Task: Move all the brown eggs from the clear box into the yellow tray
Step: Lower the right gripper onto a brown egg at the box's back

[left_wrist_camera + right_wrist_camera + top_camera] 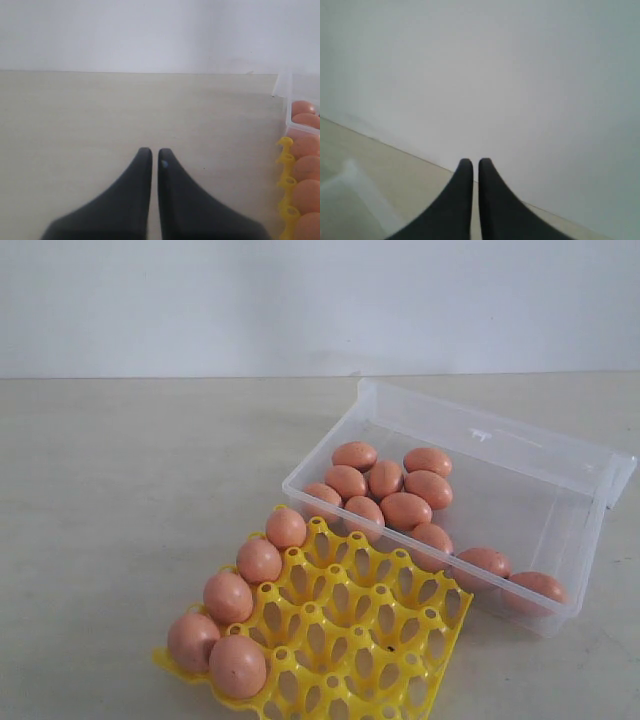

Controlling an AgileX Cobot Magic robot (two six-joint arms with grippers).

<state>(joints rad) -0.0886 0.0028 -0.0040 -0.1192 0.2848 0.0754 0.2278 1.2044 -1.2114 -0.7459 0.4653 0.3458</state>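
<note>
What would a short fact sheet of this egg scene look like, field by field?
brown eggs in yellow tray: five, in a row along its left edge
brown eggs in clear box: about eleven
left end effector: shut, holding nothing
right end effector: shut, holding nothing
task: unfinished

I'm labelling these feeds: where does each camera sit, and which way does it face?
Exterior: off the arms, looking down at table, yellow tray, clear box, brown eggs; no robot part.
Left wrist: low over the table, facing the wall; shut left gripper shows.
Right wrist: tilted, facing mostly wall; shut right gripper shows.
Shared: exterior and left wrist both see tray, eggs.
</note>
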